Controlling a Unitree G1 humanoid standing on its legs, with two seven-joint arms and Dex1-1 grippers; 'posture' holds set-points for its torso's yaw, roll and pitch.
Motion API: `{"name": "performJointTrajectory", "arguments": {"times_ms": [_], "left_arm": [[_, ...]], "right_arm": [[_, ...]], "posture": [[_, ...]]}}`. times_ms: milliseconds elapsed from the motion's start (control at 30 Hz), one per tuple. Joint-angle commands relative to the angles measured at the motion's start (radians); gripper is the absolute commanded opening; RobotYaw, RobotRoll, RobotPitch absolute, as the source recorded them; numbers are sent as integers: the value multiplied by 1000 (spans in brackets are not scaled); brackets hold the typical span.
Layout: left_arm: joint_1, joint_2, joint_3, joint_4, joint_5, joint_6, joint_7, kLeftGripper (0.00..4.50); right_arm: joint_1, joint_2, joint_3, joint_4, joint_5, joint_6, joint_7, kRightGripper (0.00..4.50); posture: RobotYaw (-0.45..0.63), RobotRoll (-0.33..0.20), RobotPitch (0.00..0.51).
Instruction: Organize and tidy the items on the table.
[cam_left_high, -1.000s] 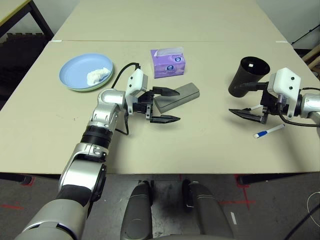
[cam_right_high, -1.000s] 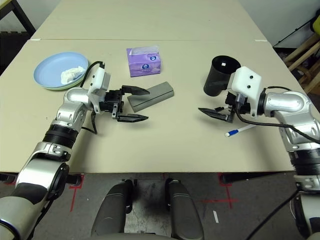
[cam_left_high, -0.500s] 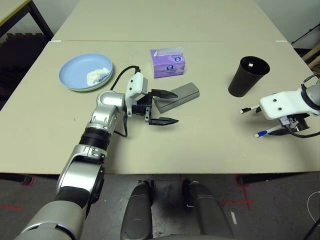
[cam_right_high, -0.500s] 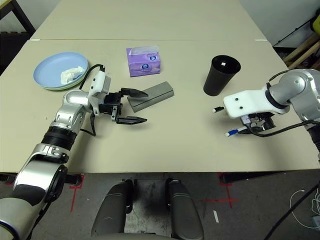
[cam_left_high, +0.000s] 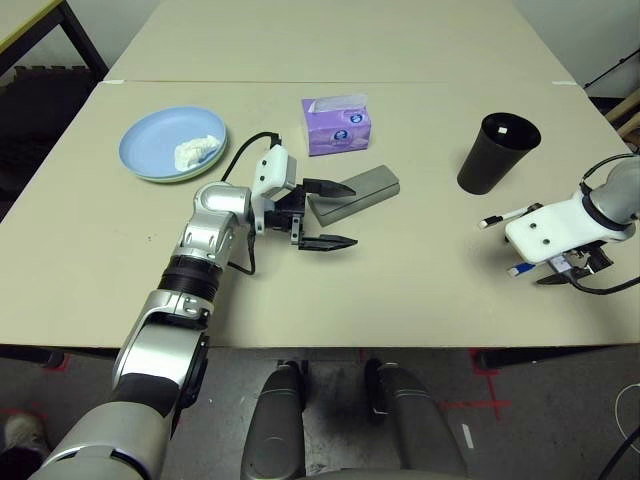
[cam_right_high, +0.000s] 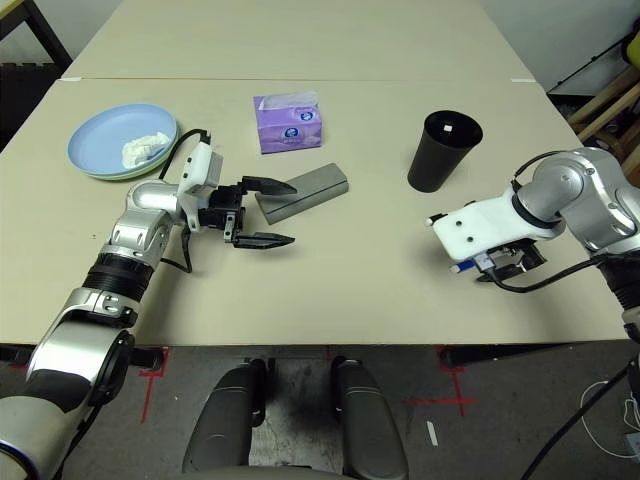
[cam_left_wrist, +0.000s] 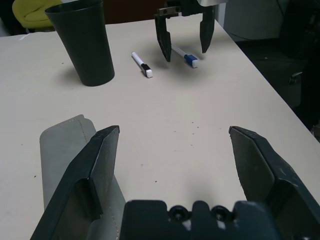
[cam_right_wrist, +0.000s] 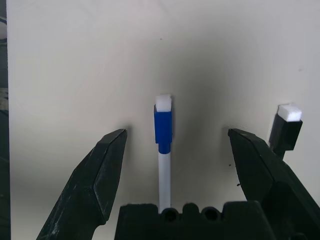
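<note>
My left gripper (cam_left_high: 325, 213) is open and empty, with its far finger beside the near end of the grey glasses case (cam_left_high: 355, 192). At the table's right, my right gripper (cam_right_wrist: 177, 134) points down, open, and straddles the blue-capped pen (cam_right_wrist: 162, 135) without touching it. The black-capped pen (cam_left_high: 500, 217) lies just beyond it, near the upright black cup (cam_left_high: 497, 150). At the far left, a crumpled white tissue (cam_left_high: 195, 150) rests in the light blue plate (cam_left_high: 155, 135), stacked on the pale green plate (cam_left_high: 160, 179). The purple tissue box (cam_left_high: 337, 125) stands behind the case.
The beige table (cam_left_high: 400, 290) has a seam (cam_left_high: 400, 82) running across it behind the items. Its front edge is close under my right gripper, and its right edge lies just beyond the cup. Dark floor and cables show past that edge.
My right arm has swung its gripper from level beside the cup to pointing down over the blue-capped pen. The left arm has barely moved.
</note>
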Motion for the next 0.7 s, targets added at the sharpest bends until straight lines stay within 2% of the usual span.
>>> {"name": "performJointTrajectory", "arguments": {"times_ms": [33,333,467,700], "left_arm": [[-4,3,-13,-21,10,-1,0,4463],[0,6,-14,-26,11,-4,6,4463],[1,10,-13,-28,10,-5,7,4500],[-3,12,-13,-22,12,-9,8,4500]], "right_arm": [[14,5,15,-2,-16,-22,-2,4500],[6,44,34,35,-52,-44,-9,4500],[6,51,35,39,-56,-43,-6,3572],[1,47,25,23,-33,-23,20,967]], "posture": [[91,0,218],[102,0,219],[105,0,219],[97,0,212]]}}
